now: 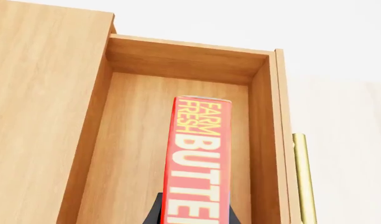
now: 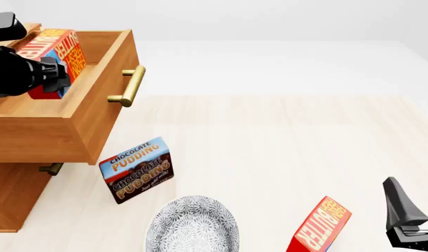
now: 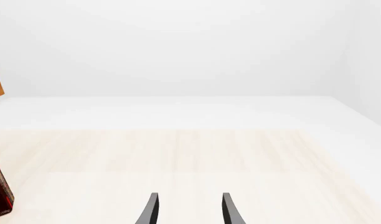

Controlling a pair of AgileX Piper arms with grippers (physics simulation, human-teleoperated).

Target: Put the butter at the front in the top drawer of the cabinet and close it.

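The left gripper [image 1: 194, 215] is mostly cut off, clamped on the red butter [image 1: 197, 163]; the right gripper [image 3: 189, 210] is spread.

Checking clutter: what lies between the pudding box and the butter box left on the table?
In the front view, between pudding box and butter box, only the patterned bowl's rim intrudes.

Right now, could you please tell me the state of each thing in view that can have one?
top drawer: pulled open
held butter: gripped over the open drawer, not released
left pincer: shut on the butter
right pincer: open, holding nothing
second butter: on the table, tilted
chocolate pudding box: on the table, tilted
patterned bowl: upright
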